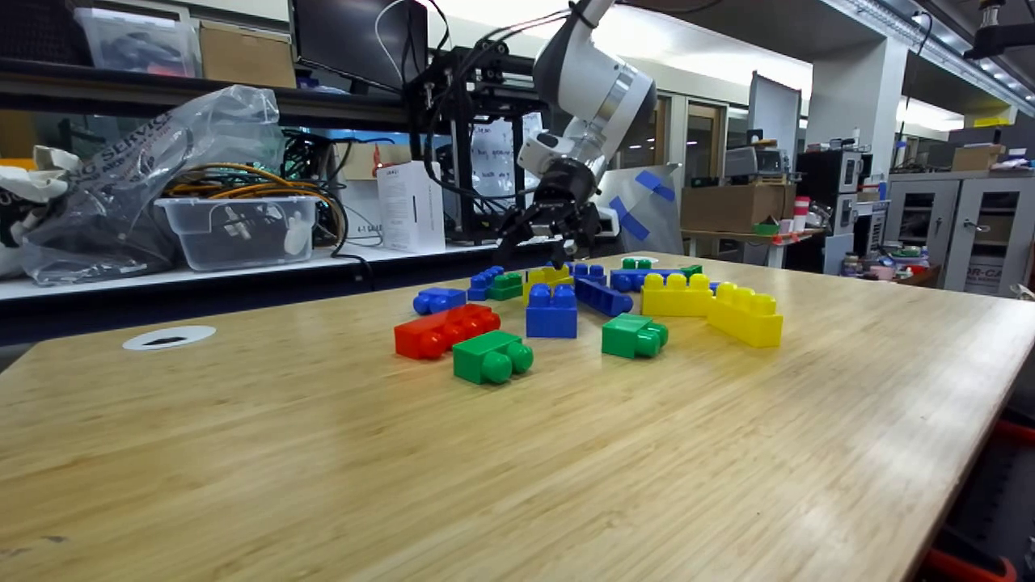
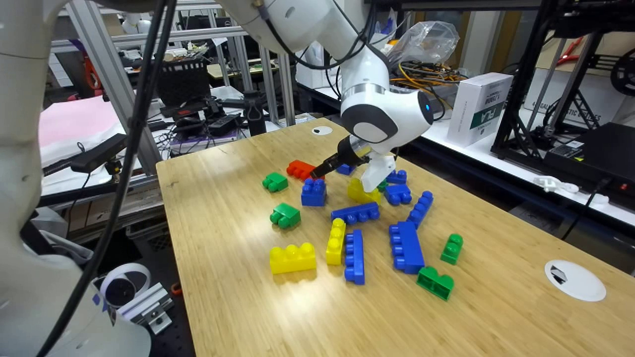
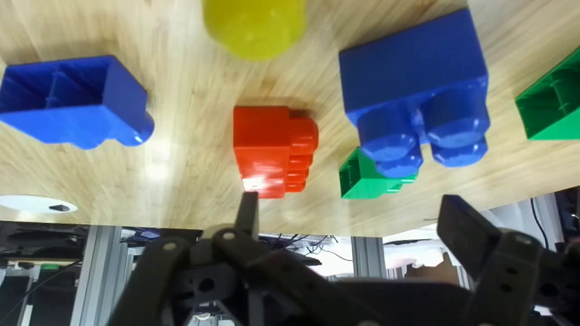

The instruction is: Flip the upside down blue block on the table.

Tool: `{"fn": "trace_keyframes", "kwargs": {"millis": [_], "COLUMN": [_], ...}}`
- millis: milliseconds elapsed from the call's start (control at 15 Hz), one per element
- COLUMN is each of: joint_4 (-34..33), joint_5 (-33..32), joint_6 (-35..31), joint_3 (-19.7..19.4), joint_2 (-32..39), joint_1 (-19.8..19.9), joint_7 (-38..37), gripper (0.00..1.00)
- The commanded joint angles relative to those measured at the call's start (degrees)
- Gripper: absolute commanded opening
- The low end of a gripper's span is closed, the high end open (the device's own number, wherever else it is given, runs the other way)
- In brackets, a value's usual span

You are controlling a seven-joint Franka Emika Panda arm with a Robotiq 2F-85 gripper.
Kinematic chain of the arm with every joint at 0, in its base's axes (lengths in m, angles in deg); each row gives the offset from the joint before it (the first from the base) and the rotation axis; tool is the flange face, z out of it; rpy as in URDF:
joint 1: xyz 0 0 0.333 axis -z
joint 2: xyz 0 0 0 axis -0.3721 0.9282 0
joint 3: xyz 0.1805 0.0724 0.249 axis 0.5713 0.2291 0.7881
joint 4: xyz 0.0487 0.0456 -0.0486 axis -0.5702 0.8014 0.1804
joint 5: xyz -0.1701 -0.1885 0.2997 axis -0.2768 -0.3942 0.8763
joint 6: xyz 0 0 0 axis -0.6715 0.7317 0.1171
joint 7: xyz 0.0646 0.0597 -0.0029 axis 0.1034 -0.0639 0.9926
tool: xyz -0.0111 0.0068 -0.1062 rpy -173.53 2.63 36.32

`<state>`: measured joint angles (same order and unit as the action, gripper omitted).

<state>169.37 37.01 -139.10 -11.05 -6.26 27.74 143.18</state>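
The blue block (image 1: 551, 318) stands studs up on the counter (image 1: 517, 485), near the red brick (image 1: 437, 333), so the flip looks done, with perhaps only backing away left. It is chunky, squarish and deep blue, with four round studs; the fingers (image 3: 464, 233) stand wide apart, holding nothing.

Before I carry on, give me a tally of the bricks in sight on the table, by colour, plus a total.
Red brick: 1
Yellow bricks: 3
Green bricks: 5
Blue bricks: 8
Total in sight: 17
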Motion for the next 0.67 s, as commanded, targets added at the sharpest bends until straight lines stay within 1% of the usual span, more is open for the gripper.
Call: {"fn": "trace_keyframes", "kwargs": {"millis": [0,267,400,600], "joint_4": [5.47,10.16,12.34,14.76], "joint_5": [0.32,1.11,2.00,4.12], "joint_6": [-5.50,-12.92,-17.47,-22.85], "joint_3": [-0.50,-0.43,-0.32,-0.17], "joint_2": [-6.23,-12.06,-14.61,-17.48], "joint_1": [-1.89,-3.65,-4.28,-4.96], "joint_7": [-1.43,-3.69,-6.50,-13.54], "gripper": [1.00,1.00,1.00,1.00]}}
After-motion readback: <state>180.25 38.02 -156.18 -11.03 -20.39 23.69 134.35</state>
